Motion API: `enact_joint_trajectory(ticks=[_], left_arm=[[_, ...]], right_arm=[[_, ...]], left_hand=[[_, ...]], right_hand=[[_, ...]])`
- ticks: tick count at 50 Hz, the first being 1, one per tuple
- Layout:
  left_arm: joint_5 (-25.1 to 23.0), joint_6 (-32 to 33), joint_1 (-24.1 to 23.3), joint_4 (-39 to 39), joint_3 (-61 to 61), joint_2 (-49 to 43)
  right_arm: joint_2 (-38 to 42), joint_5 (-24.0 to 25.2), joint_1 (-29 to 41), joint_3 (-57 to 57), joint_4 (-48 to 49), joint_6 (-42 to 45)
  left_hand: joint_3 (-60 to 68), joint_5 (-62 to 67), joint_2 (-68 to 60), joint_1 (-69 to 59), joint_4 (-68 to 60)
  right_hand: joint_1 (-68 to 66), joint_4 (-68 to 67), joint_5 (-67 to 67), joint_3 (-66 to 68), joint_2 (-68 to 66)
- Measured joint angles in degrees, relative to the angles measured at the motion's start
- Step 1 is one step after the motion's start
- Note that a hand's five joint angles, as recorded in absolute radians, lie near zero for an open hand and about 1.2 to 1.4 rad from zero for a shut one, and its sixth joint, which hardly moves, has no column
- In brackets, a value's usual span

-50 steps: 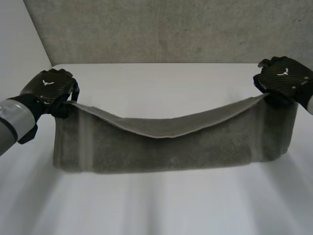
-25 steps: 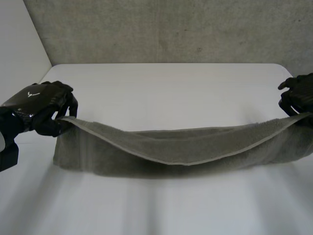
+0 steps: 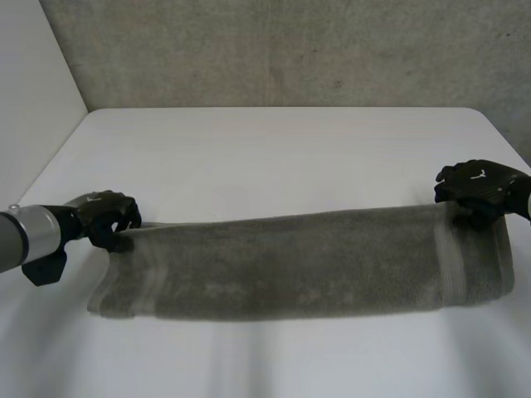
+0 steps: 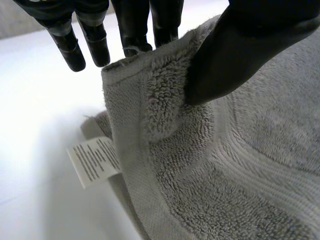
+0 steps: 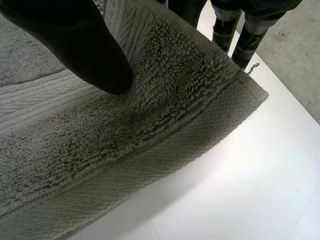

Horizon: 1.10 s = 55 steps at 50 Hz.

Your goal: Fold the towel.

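Head view gives you the towel (image 3: 299, 265) as a long grey band low over the near half of the table (image 3: 274, 141), stretched between your two hands. Your left hand (image 3: 109, 217) pinches the far corner at its end: in the left wrist view the thumb (image 4: 235, 50) presses the pile against fingers (image 4: 132, 25) behind the hem. Your right hand (image 3: 474, 186) grips the opposite far corner the same way, thumb (image 5: 75, 40) on top and fingers underneath.

This looks like the laying-down of a lengthwise fold. To do it well, hold even tension between the hands so the middle does not sag or wrinkle. Bring both corners down level, and match the held hem to the layer beneath before you let go. A care label (image 4: 95, 160) pokes out from below the left corner, which suggests the layers there are not quite flush, so square that end first.

The towel's long axis runs side to side, from left hand to right hand. Its woven end bands face outward, and the right end sits slightly farther back.
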State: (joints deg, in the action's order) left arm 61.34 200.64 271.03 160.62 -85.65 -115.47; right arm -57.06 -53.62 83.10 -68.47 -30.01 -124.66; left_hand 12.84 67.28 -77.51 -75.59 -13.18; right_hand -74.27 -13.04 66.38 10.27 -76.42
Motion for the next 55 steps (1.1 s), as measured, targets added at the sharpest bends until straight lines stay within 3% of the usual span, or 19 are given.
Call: enact_joint_trajectory(ticks=[13, 24, 31, 33, 35, 39, 42, 55], left_arm=[[2.56, 0.3, -1.61, 0.2, 4.9, -8.36], [3.2, 0.45, -2.02, 0.29, 6.37, -10.21], [3.45, 0.28, -2.14, 0.31, 7.69, -10.21], [3.58, 0.18, -2.24, 0.32, 7.93, -10.0], [3.77, 0.06, -2.54, 0.32, 8.19, -9.49], [4.01, -0.02, -3.22, 0.36, 8.38, -8.33], [4.14, -0.04, -3.6, 0.4, 8.39, -7.66], [4.36, -0.08, -4.14, 4.47, 8.56, -4.22]], right_arm=[[5.88, -4.2, 3.86, 0.88, 6.0, -0.16], [8.94, -6.74, 5.23, 2.66, 8.33, -0.69], [9.16, -8.54, 6.05, 4.14, 10.72, -4.33], [8.8, -8.6, 6.1, 4.32, 11.4, -5.57], [8.08, -8.53, 6.13, 4.47, 12.19, -7.27], [6.96, -8.42, 6.13, 4.54, 13.09, -9.04], [6.44, -8.5, 6.19, 4.53, 14.0, -9.73], [1.37, -9.71, 5.64, 2.0, 22.8, -19.74]], left_hand=[[0.0, 0.0, 0.0, 0.0, 0.0], [0.0, 0.0, 0.0, 0.0, 0.0], [0.0, -0.31, 0.75, 0.38, 0.0], [0.0, -12.25, 12.44, 12.08, 0.0], [0.0, -35.58, 35.68, 34.1, 0.0], [0.0, -62.69, 62.4, 58.35, 0.0], [0.0, -64.1, 64.42, 59.21, 0.0], [0.0, -64.11, 64.42, 59.21, 0.0]], right_hand=[[0.0, 0.0, 0.0, 0.0, 0.0], [0.0, 0.0, 0.0, 0.0, 0.0], [36.2, 0.0, -37.53, 0.0, 35.29], [42.65, 0.0, -46.1, 0.0, 41.53], [53.64, 0.0, -58.72, 0.0, 51.91], [66.95, 0.0, -62.64, 0.0, 65.67], [68.9, 0.0, -62.64, 0.0, 71.4], [68.9, 0.0, -62.64, 0.0, 71.47]])
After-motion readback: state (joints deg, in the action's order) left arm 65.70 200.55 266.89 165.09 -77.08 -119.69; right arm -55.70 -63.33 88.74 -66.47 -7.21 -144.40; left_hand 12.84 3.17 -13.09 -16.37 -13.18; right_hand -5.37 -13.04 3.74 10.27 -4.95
